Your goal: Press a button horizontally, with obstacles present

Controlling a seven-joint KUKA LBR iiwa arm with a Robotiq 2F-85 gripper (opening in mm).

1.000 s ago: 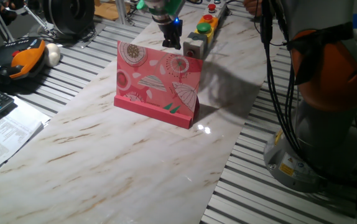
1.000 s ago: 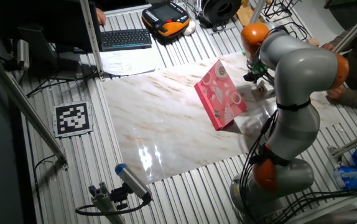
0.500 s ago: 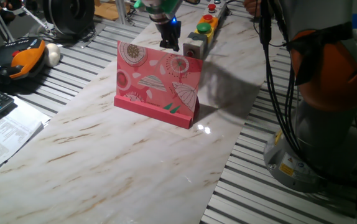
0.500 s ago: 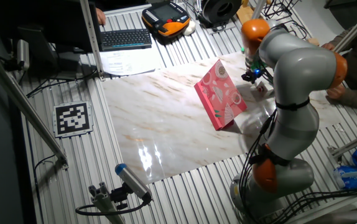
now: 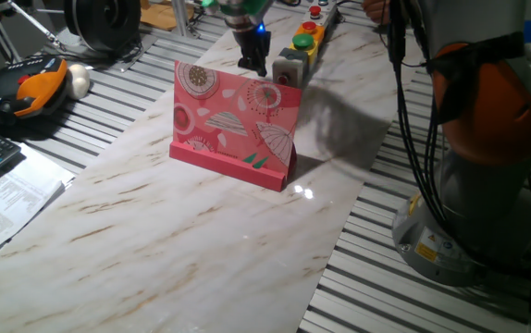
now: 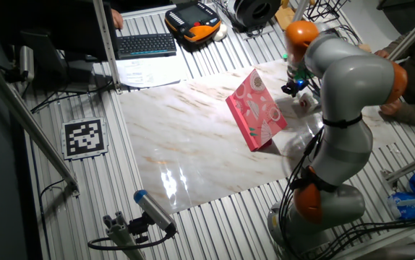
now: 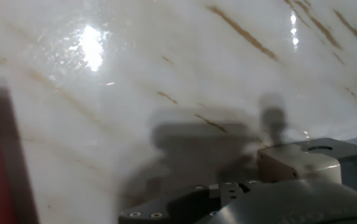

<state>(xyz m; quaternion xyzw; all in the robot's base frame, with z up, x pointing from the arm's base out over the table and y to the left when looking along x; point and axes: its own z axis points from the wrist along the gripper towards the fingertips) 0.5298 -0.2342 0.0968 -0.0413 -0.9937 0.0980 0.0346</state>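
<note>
The hand (image 5: 253,65) has edged closer to the button (image 5: 288,67) behind the card (image 5: 236,123) (gripper shut, holding nothing).

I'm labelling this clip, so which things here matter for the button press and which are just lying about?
Part of the job:
- grey button box
- pink card, the obstacle
- gripper

Just lying about:
- yellow button boxes
- orange pendant
- keyboard
- papers

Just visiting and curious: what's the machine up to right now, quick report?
Claw hanging behind the pink card, beside the small grey button box. Button not yet pressed, as far as seen. Card stands upright on the table, apart from the box.
</note>
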